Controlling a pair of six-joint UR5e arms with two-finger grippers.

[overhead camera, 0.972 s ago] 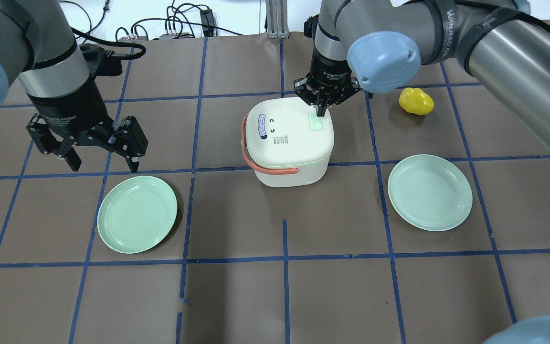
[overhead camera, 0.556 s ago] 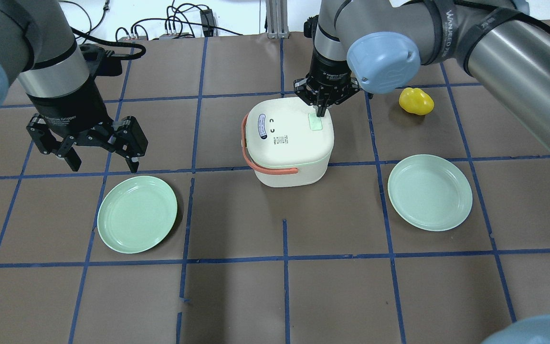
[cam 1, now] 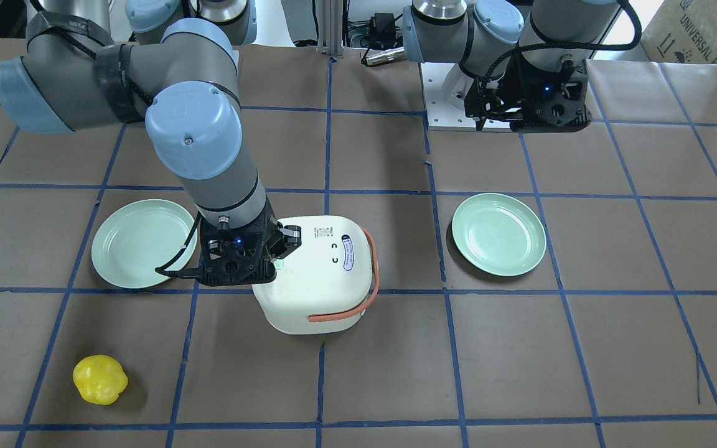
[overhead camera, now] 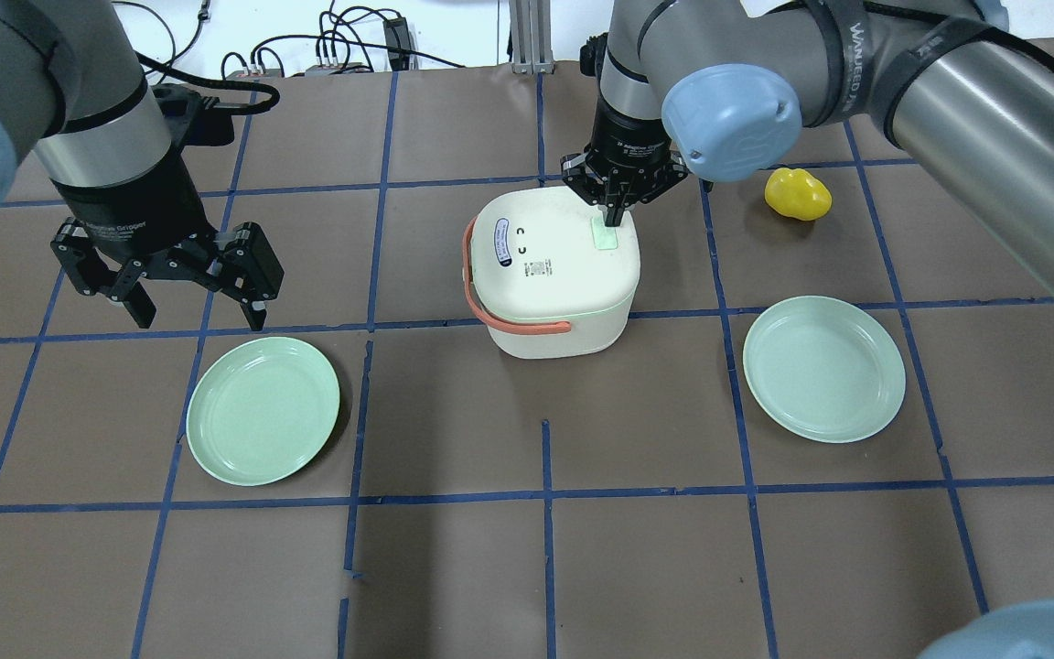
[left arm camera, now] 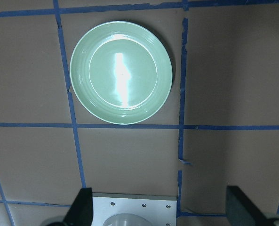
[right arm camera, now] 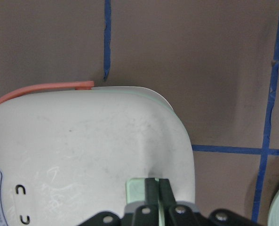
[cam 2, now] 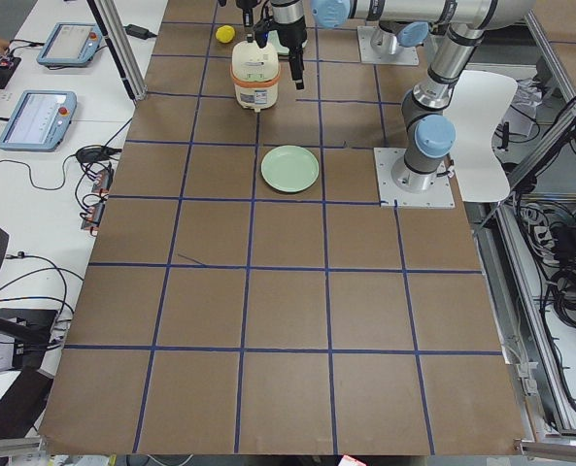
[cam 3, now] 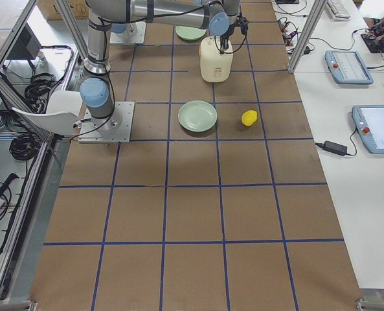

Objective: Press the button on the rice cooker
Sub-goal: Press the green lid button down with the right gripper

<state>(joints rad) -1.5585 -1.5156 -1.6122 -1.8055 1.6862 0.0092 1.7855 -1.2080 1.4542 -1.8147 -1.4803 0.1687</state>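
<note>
The white rice cooker (overhead camera: 550, 275) with an orange handle (overhead camera: 490, 316) stands mid-table. Its pale green button (overhead camera: 604, 236) lies on the lid's far right side. My right gripper (overhead camera: 612, 218) is shut, points straight down, and has its tips on the button's far edge. In the right wrist view the shut fingers (right arm camera: 152, 186) lie over the green button (right arm camera: 135, 188). I cannot tell how hard they press. My left gripper (overhead camera: 193, 316) is open and empty above the table at the left, well away from the cooker (cam 1: 315, 274).
A green plate (overhead camera: 263, 410) lies front left, below my left gripper. A second green plate (overhead camera: 824, 368) lies to the right of the cooker. A yellow pepper-like object (overhead camera: 797, 193) sits at the far right. Cables run along the far edge.
My right arm and gripper have hardly moved, tips still at the button. The left arm and the cooker have not moved.
</note>
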